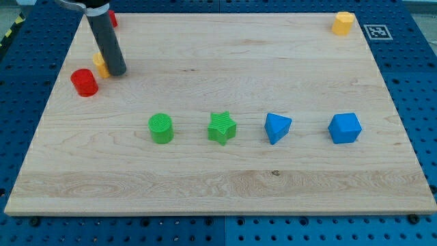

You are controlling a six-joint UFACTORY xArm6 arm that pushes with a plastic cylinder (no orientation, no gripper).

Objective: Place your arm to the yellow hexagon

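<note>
You'll find my tip (pixel 116 72) set down near the counter's (pixel 225 184) top-left corner; the arm carries no pincer, only this rod, which holds nothing. A yellow block (pixel 100 65) peeks out just at its left, mostly hidden, with a red cylinder (pixel 85 83) slightly lower-left and a red block (pixel 113 18) behind the rod above. The yellow hexagon (pixel 343 23) sits far to the tip's right, well apart, in the top-right corner.

Wooden board (pixel 225 178) on blue pegboard (pixel 416 82)
</note>
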